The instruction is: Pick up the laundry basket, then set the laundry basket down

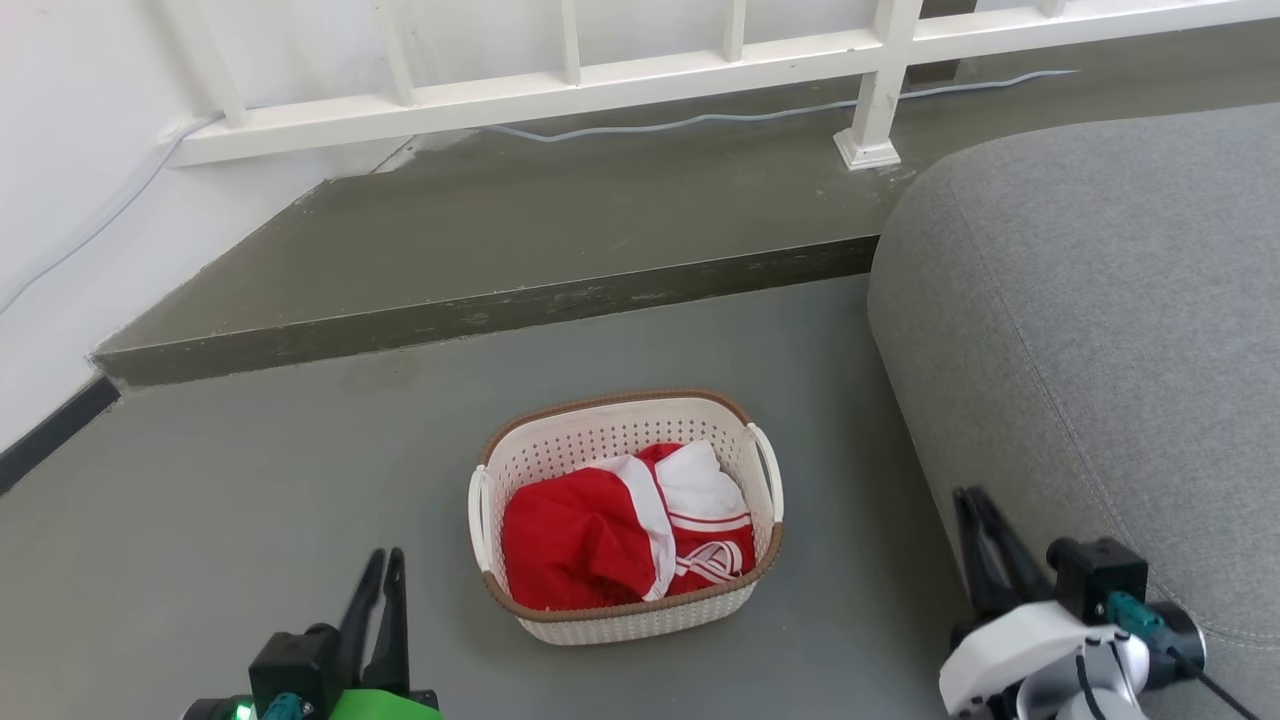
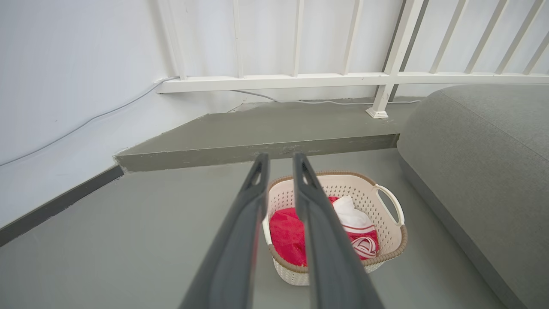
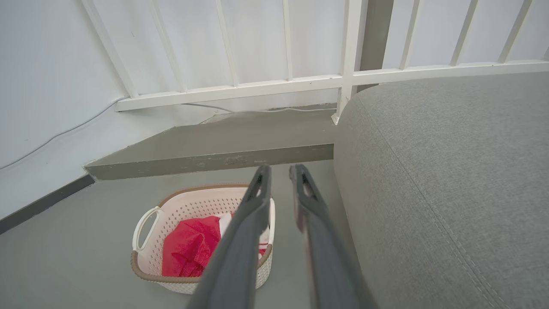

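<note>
The laundry basket [image 1: 600, 443] stands on the grey floor, cream-white and perforated with a brown rim and a white handle at each short side. Red-and-white clothes [image 1: 590, 540] lie inside it. My left gripper [image 1: 387, 553] is down at the lower left, apart from the basket, its fingers a narrow gap apart and holding nothing. My right gripper [image 1: 968, 492] is at the lower right beside the sofa, also narrowly open and holding nothing. The left wrist view has the basket [image 2: 351, 186] beyond the left gripper [image 2: 279, 156]. In the right wrist view the basket [image 3: 188, 206] lies left of the right gripper [image 3: 279, 168].
A grey sofa [image 1: 1100, 320] fills the right side, close to the basket. Behind the basket rises a raised concrete step [image 1: 520, 240] with a white railing [image 1: 620, 75] and a cable on it. A white wall [image 1: 60, 180] borders the left.
</note>
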